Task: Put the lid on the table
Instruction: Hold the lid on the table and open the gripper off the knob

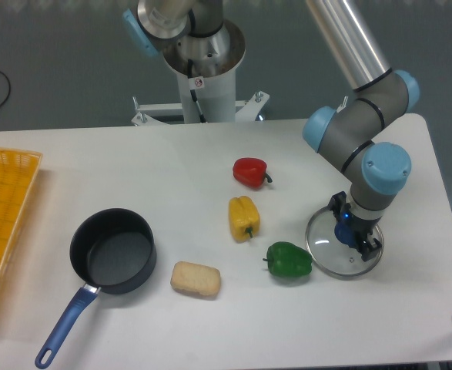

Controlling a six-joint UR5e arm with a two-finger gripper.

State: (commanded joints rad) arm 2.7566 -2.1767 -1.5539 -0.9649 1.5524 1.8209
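Here we see the hand (352,232) pinching the lid (343,250) by its knob, flat on the white tabletop (172,162), grey wall (56,46) behind.

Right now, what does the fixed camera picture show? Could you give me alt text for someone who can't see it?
A robot arm's gripper sits over the blue knob of a clear glass lid on the right side of a white table. Beside it lie green, yellow and red peppers, with an empty dark saucepan to the left.
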